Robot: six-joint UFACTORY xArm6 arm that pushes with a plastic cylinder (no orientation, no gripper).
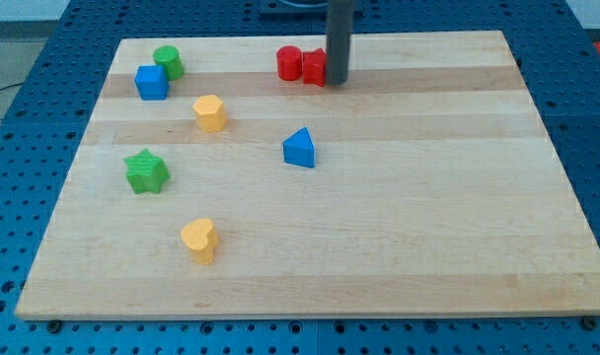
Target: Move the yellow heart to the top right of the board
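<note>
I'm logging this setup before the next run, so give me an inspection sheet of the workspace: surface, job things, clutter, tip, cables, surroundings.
Surface: wooden board, pale, flat on a blue perforated table.
Job's things: yellow heart at the view's lower left, far from the top right corner.
Clutter: yellow hexagon, green star, blue cube touching a green cylinder, blue triangle, two red blocks side by side near the top edge.
Claw: none fitted; my tip stands against the right-hand red block, far from the heart.
Cables: one thin dark line at the view's left edge, unclear.
Surroundings: a grey area beyond the table at the upper left, a red thing at the upper right edge.
</note>
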